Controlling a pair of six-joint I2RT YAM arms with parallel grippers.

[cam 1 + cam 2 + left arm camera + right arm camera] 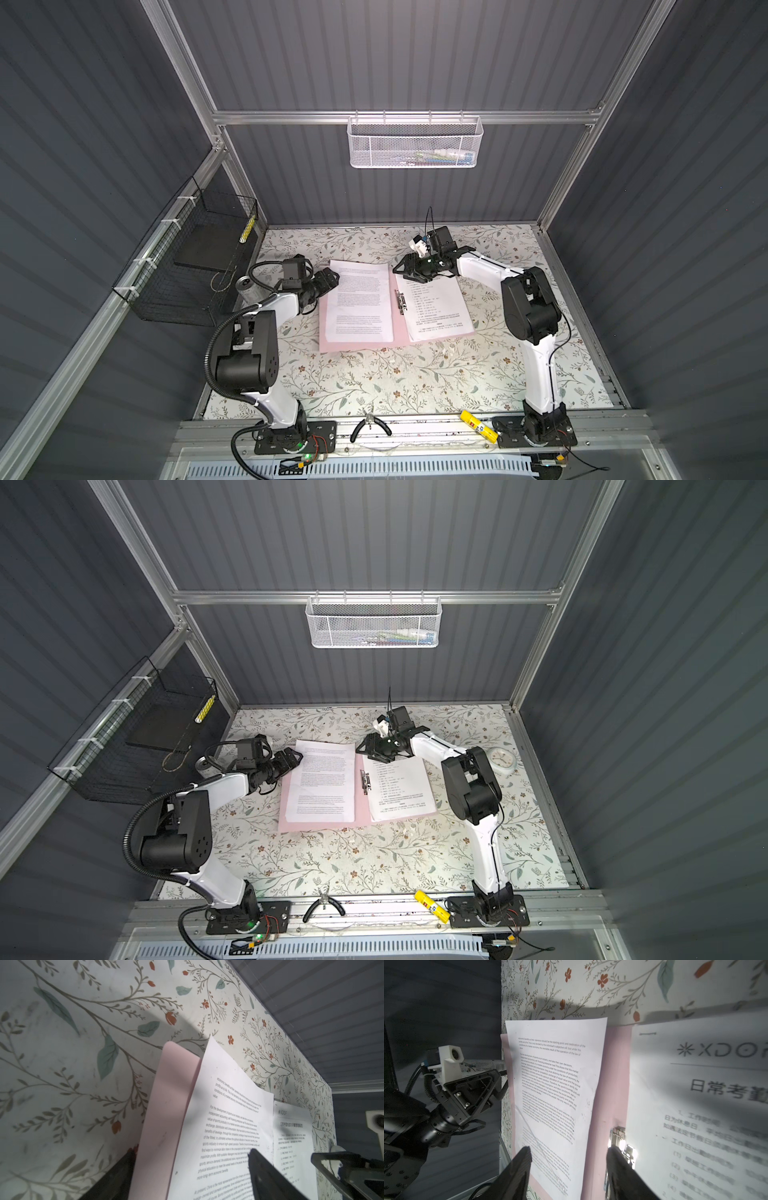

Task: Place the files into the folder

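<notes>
1. In both top views the folder (357,345) lies open and flat on the table (415,382). The files rest on it: a text sheet (359,303) on the left flap and a headed sheet (434,309), skewed, on the right. The clip (401,301) sits at the spine between them. Bare table surrounds the folder on every side.
2. In a top view the left gripper (293,756) sits at the text sheet's far left edge. The right gripper (372,750) hangs over the spine's far end.
3. Left wrist: the left gripper's jaws stand wide and empty, with the flap's edge between them. The paper looks light, limp and prone to slide, so an edge pinch suits it best.
4. Right wrist: the right gripper (569,1151) is parted and empty above the gutter, beside the clip (618,1138). The text sheet (554,1084) overshoots the folder's far edge. The card looks stiffer than the paper, and its outer edge seems the best place to take hold.
</notes>
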